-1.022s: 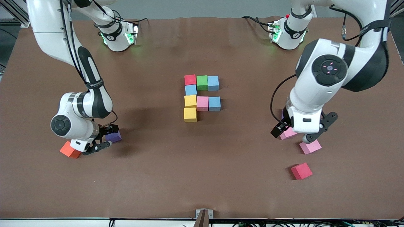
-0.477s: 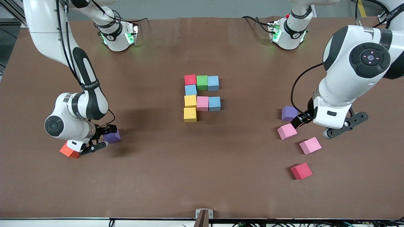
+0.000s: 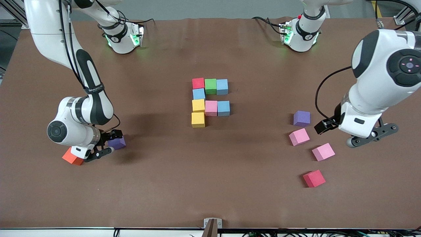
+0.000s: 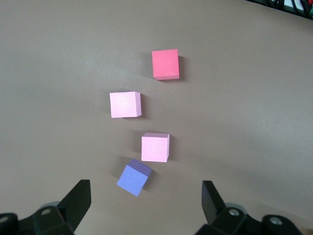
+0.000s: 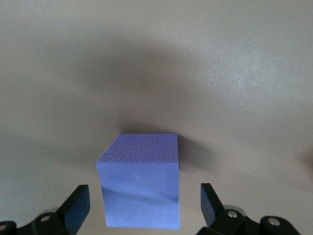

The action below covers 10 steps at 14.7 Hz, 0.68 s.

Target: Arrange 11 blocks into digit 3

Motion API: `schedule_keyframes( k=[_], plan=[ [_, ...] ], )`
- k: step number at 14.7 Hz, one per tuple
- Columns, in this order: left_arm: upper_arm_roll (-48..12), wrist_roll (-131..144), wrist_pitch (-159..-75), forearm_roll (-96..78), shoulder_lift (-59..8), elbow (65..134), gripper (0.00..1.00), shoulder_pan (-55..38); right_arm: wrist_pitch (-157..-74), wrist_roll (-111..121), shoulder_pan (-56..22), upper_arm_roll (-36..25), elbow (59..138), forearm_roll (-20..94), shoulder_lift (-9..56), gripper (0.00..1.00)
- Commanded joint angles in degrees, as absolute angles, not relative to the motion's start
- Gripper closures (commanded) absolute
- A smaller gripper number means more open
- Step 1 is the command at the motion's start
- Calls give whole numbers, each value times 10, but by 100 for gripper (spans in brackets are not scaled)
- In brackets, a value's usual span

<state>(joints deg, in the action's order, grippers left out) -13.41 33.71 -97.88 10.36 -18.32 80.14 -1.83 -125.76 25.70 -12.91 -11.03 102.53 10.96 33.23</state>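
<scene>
My right tool sits low, jaws spread around a purple block without pinching it, beside the orange cube, while my left tool hangs released over the desk near loose purple, pink and red blocks.

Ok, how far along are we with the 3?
Done: eight blocks sit joined mid-table, making the top row, the middle row and the column down to the lower yellow block. In hand: the right hand, open, straddles a purple block, not gripped yet. The left hand hangs open over the table beside the loose pink blocks. Left: three more blocks for the bottom.
</scene>
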Motion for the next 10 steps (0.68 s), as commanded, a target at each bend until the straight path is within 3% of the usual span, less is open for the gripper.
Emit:
schedule_keyframes(
  k=[1,10],
  plan=[
    [-135,278,-973,90,-179,806,0,4,-1264,270,-121,-100,1032,117,326,0],
    [-134,240,-972,90,-201,812,0,13,-1288,273,-128,-101,1032,100,340,0]
  ],
)
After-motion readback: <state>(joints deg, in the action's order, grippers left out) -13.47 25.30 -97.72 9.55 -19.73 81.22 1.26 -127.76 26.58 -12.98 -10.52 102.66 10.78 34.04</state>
